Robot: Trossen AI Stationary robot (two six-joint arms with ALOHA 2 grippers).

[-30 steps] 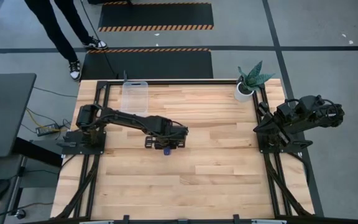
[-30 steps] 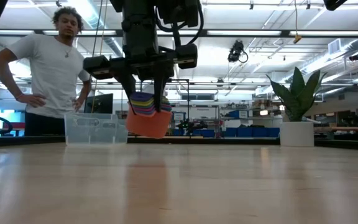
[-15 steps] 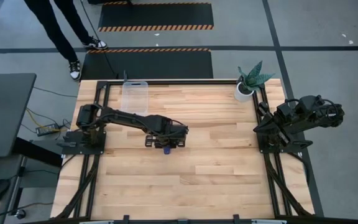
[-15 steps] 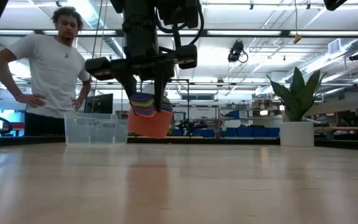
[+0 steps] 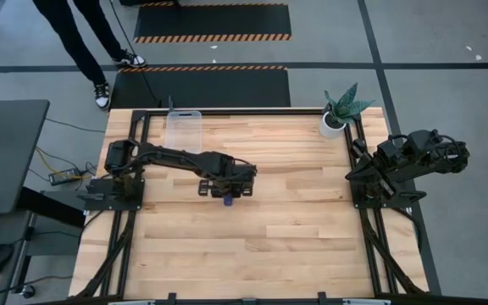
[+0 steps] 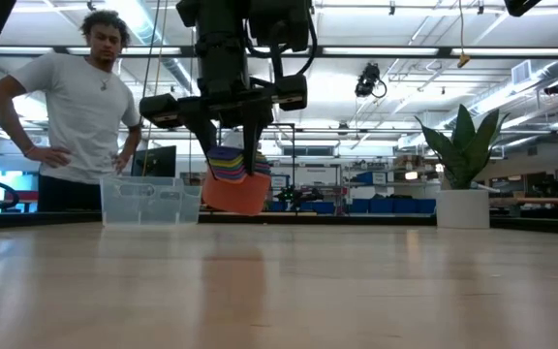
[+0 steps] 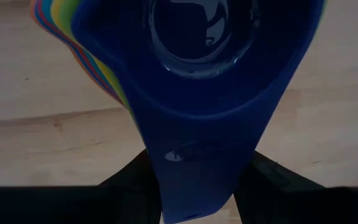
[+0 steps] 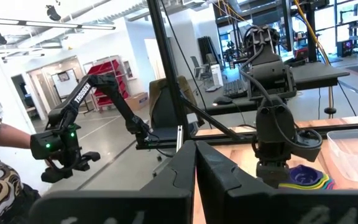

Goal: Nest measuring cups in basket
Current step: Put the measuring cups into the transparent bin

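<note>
Multicoloured nested plastic measuring cups (image 6: pixel 232 179) hang clenched in the left gripper (image 5: pixel 225 195) above mid-tabletop; the clear plastic basket (image 5: pixel 183 131) at the far edge awaits them. Right gripper (image 5: pixel 358 174) closed, idle at the right edge.

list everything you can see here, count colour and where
measuring cups: one nested stack, count unclear; orange outermost, with purple, blue, yellow and green rims; held above mid-table, clear of the wood
basket: one, clear plastic, far edge of the table on the left arm's side; nothing visible inside
potted plant: one, green leaves in a white pot, far corner on the right arm's side
table: one, light wood on a black frame
people: two, one in a white t-shirt, standing beyond the table's far edge, another in a black-and-white patterned top, away from the table
left gripper: dark, over mid-table, shut on the stack's handles
right gripper: dark, parked off the table's right edge, fingers together
</note>
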